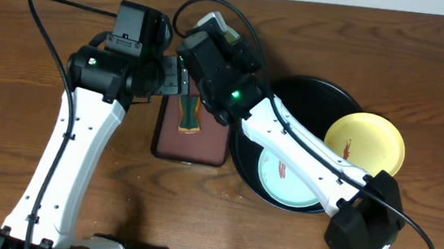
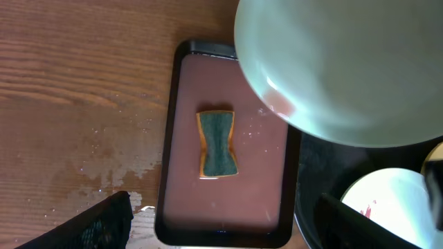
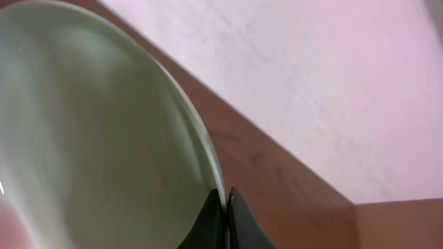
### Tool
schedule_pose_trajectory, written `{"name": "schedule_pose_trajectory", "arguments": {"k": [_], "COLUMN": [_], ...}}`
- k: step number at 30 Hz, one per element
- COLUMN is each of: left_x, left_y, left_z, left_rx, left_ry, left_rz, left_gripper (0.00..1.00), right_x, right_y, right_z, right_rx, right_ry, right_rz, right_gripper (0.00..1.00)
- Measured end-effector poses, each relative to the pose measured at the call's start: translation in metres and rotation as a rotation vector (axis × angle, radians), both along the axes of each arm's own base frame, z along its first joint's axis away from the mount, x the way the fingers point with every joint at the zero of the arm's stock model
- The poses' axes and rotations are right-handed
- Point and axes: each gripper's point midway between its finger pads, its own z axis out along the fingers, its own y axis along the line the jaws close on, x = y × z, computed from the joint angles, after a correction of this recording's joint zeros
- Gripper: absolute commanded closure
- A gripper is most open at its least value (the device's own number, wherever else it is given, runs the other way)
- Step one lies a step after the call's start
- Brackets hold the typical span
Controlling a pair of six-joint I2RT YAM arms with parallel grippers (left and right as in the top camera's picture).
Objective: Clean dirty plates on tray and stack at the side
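Note:
My right gripper is shut on the rim of a pale mint plate, held tilted in the air. In the left wrist view that plate hangs over the far right corner of the rectangular tray and shows a faint reddish smear. The round black tray holds a yellow plate and a second mint plate, both with red-brown smears. My left gripper is open and empty above the far end of the rectangular tray.
A small rectangular black tray with a maroon inside lies left of the round tray, with a green and yellow sponge in it. Water spots mark the wooden table to its left. The two arms come close together above it.

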Motion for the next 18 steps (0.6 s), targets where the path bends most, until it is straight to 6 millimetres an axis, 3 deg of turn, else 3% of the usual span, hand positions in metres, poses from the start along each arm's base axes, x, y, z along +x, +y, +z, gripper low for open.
{"name": "schedule_pose_trajectory", "arguments": {"k": [18], "left_x": [0.000], "left_y": [0.000], "left_z": [0.000], "left_rx": [0.000], "left_ry": [0.000], "left_rz": [0.000], "left_gripper": [0.15], "right_x": [0.006], "right_y": [0.000], "right_z": [0.014], "right_rx": [-0.027], "right_ry": [-0.057], "right_rz": [-0.002], "right_gripper": [0.99]}}
